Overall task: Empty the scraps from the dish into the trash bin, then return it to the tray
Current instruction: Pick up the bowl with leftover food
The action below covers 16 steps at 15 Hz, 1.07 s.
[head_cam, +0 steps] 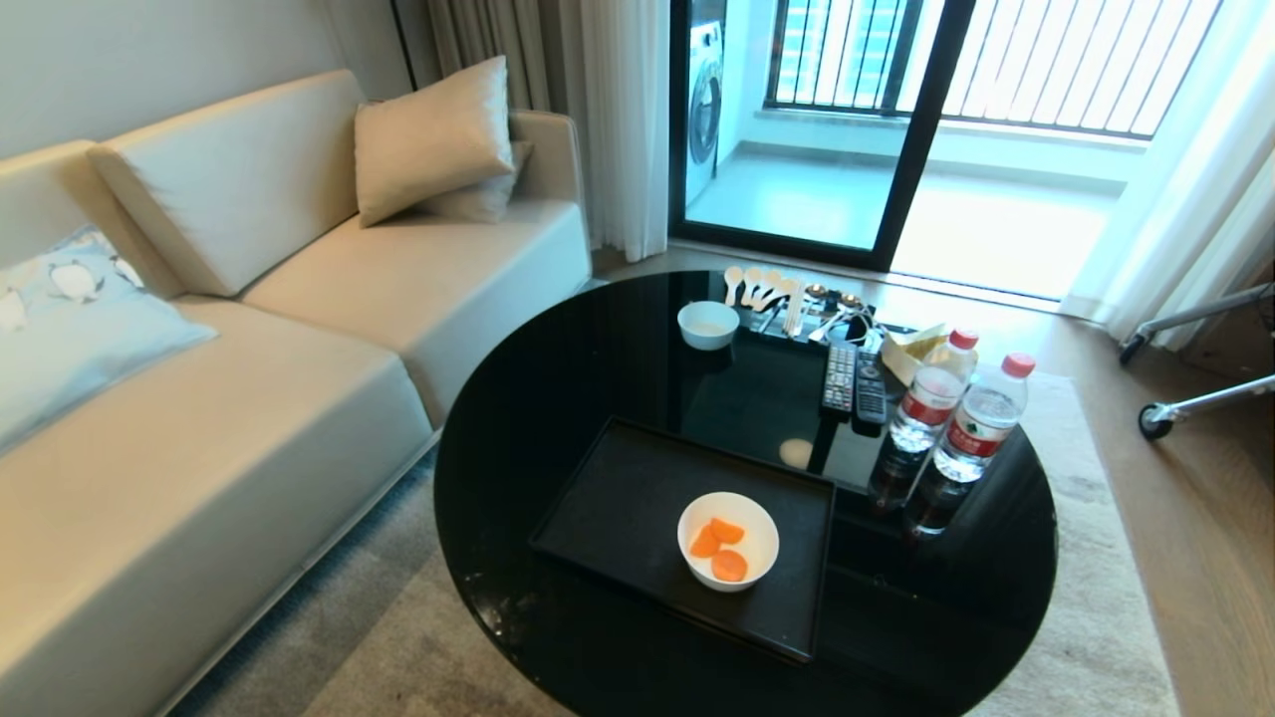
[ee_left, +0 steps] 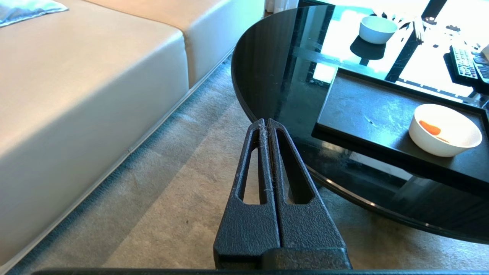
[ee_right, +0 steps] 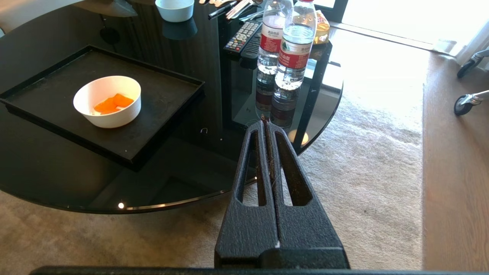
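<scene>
The dish [head_cam: 728, 541], a round white bowl, stands on the matte black tray [head_cam: 618, 498] near its front right part. In it lie the scraps [head_cam: 721, 550], three orange carrot slices. The wrist views show the dish [ee_left: 445, 130] [ee_right: 107, 101] and tray [ee_left: 363, 110] [ee_right: 160, 95] too. My left gripper [ee_left: 266, 121] is shut and empty, held over the carpet off the table's left edge. Off the table's front right edge my right gripper [ee_right: 266, 122] is shut and empty as well. Neither arm shows in the head view. The trash bin is out of view.
The tray lies on a glossy black round table [head_cam: 558, 398]. At the back stand a smaller white bowl [head_cam: 708, 325], spoons [head_cam: 762, 287], two remotes [head_cam: 855, 383] and two water bottles [head_cam: 958, 413]. A beige sofa [head_cam: 249, 398] flanks the left; carpet [head_cam: 1086, 617] surrounds the table.
</scene>
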Tool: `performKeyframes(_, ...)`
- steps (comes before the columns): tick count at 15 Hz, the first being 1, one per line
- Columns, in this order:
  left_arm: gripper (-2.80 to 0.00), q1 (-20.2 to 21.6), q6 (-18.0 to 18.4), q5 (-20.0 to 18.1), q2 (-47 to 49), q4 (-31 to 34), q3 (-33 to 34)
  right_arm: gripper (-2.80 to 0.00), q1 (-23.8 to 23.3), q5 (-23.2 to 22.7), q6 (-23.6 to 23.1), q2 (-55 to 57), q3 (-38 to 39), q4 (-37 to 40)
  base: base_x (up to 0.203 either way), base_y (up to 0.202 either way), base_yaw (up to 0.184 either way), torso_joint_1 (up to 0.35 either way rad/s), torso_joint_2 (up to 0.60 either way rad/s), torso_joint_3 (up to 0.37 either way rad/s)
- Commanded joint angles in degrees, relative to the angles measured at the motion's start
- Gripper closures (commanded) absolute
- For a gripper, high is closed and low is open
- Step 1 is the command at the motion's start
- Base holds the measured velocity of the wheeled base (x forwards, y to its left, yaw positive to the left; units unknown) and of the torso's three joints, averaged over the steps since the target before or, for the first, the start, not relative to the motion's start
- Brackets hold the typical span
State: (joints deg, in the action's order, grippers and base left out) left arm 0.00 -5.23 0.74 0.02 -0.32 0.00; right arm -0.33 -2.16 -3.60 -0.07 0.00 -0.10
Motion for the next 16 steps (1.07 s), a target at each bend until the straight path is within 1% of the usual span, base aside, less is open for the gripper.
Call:
performKeyframes(1,0.00,0.0,0.0,0.0,0.0,0.0,0.0,0.00,0.0,0.0,0.0,0.2,0.0,-0.1,0.000,0.000,0.000,0.000,0.00,0.000)
performKeyframes(7,0.00,0.0,0.0,0.0,0.0,0.0,0.0,0.00,0.3,-0.1,-0.6,0.2,0.0,-0.1,0.000,0.000,0.000,0.000,0.00,0.000)
performKeyframes(8,0.00,0.0,0.0,0.0,0.0,0.0,0.0,0.00,0.3,-0.2,-1.0,0.1,0.0,-0.2,0.000,0.000,0.000,0.000,0.00,0.000)
performKeyframes(9,0.00,0.0,0.0,0.0,0.0,0.0,0.0,0.00,0.2,-0.6,-2.5,0.3,-0.6,-0.3,0.000,0.000,0.000,0.000,0.00,0.000)
performKeyframes(10,0.00,0.0,0.0,0.0,0.0,0.0,0.0,0.00,0.2,-1.6,-3.5,0.7,-1.8,-0.1,0.000,0.000,0.000,0.000,0.00,0.000)
performKeyframes(12,0.00,0.0,0.0,0.0,0.0,0.0,0.0,0.00,0.3,-7.3,-5.3,4.2,-5.2,0.6,0.000,0.000,0.000,0.000,0.00,0.000)
performKeyframes(13,0.00,0.0,0.0,0.0,0.0,0.0,0.0,0.00,0.3,-9.1,-6.3,7.5,-6.8,0.7,0.000,0.000,0.000,0.000,0.00,0.000)
performKeyframes(16,0.00,0.0,0.0,0.0,0.0,0.0,0.0,0.00,0.8,-10.8,-9.1,21.9,-13.5,0.4,0.000,0.000,0.000,0.000,0.00,0.000)
